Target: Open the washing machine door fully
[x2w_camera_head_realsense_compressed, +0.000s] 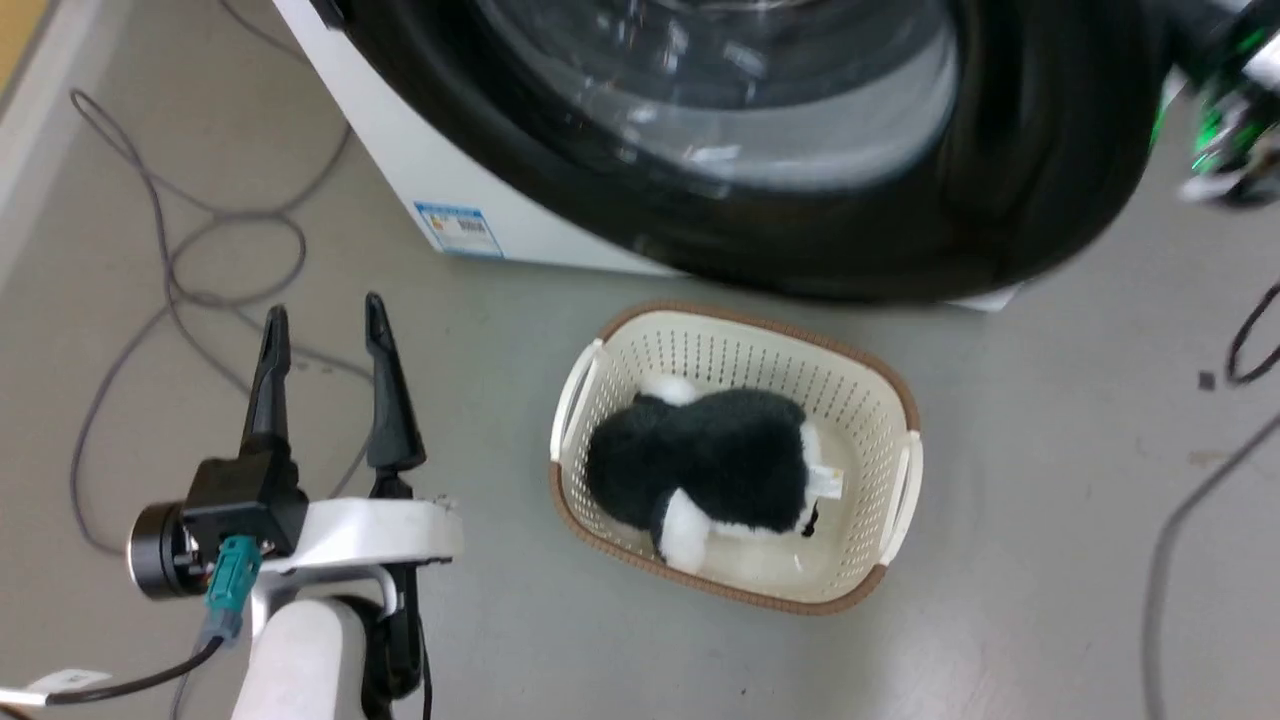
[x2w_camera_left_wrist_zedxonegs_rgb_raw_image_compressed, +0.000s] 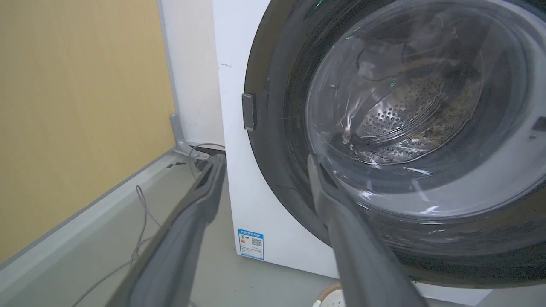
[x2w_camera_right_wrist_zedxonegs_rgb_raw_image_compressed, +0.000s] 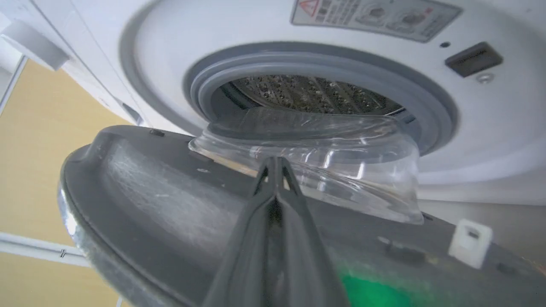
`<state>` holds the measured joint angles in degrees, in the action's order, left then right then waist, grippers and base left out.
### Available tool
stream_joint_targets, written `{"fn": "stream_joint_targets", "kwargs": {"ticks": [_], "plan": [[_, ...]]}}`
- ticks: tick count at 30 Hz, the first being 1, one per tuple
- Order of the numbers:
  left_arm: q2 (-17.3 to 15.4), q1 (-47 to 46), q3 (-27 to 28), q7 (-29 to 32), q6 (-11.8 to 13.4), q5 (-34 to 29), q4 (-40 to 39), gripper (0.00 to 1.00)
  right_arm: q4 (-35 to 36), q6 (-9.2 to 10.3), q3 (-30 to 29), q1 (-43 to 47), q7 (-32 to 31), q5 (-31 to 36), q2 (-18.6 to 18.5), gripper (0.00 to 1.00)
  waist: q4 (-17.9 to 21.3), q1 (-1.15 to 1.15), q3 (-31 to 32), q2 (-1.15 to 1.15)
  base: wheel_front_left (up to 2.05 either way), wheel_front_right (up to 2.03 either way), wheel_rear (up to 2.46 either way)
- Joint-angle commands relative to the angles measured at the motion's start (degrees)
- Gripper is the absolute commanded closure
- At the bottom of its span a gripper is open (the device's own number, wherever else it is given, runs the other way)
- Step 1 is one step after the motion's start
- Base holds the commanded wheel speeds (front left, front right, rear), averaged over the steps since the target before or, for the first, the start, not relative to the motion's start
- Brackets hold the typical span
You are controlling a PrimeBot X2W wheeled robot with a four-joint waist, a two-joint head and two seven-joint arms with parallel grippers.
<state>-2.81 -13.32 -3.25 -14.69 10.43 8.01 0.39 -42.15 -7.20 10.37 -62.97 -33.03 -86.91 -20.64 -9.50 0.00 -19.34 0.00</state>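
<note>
The washing machine door (x2w_camera_head_realsense_compressed: 1000, 200) hangs partly swung out from the washing machine (x2w_camera_head_realsense_compressed: 440, 170). In my head view it runs from twelve to two o'clock. Being round, it has no long axis. Its glossy black outer face looks out over the floor toward me, and its hinge (x2w_camera_left_wrist_zedxonegs_rgb_raw_image_compressed: 247, 111) sits on the edge at nine o'clock in my left wrist view. In my right wrist view the dark grey inner face spreads from eight to four o'clock. The clear glass bowl (x2w_camera_right_wrist_zedxonegs_rgb_raw_image_compressed: 324, 166) bulges from it toward the drum mouth at twelve, ringed by the grey rubber gasket (x2w_camera_right_wrist_zedxonegs_rgb_raw_image_compressed: 324, 68). A white latch (x2w_camera_right_wrist_zedxonegs_rgb_raw_image_compressed: 469, 243) stands on the inner face at four o'clock.

My right gripper (x2w_camera_right_wrist_zedxonegs_rgb_raw_image_compressed: 276, 164) has its fingers pressed together with nothing between them, the tips at the foot of the bowl. I cannot tell whether they touch the door. My left gripper (x2w_camera_head_realsense_compressed: 325, 308) sits at eight o'clock in the head view, fingers spread apart and empty, well clear of the door.

The grey floor (x2w_camera_head_realsense_compressed: 1050, 480) carries loose cables (x2w_camera_head_realsense_compressed: 170, 270) at nine o'clock. At centre, just below the door, is a cream laundry basket (x2w_camera_head_realsense_compressed: 870, 380) holding a black-and-white plush toy (x2w_camera_head_realsense_compressed: 715, 465). A blue label sticker (x2w_camera_head_realsense_compressed: 458, 229) marks the white front at ten o'clock. A yellow wall (x2w_camera_left_wrist_zedxonegs_rgb_raw_image_compressed: 85, 106) stands beside the machine.
</note>
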Motion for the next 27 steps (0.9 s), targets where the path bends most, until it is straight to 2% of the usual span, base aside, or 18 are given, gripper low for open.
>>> {"fn": "stream_joint_targets", "kwargs": {"ticks": [1,11,27], "plan": [[-0.1,1.1,0.2,-0.3,0.0,0.0,0.3,0.0,0.2,-0.29,0.8,3.1,-0.5,-0.2,1.1,1.0,0.4,0.0,1.5,0.0,0.0,0.0,0.0],[-0.1,4.8,1.1,-0.3,-0.6,-0.7,1.0,0.0,5.0,-0.29,3.2,14.2,-3.3,-1.0,1.8,1.0,2.0,0.0,6.5,0.0,0.0,0.0,0.0],[-0.1,9.1,1.3,-0.3,-2.0,-1.8,2.8,0.0,21.6,-0.29,7.4,32.1,-6.7,-3.1,4.6,1.0,2.8,0.0,12.4,0.0,0.0,0.0,0.0]]}}
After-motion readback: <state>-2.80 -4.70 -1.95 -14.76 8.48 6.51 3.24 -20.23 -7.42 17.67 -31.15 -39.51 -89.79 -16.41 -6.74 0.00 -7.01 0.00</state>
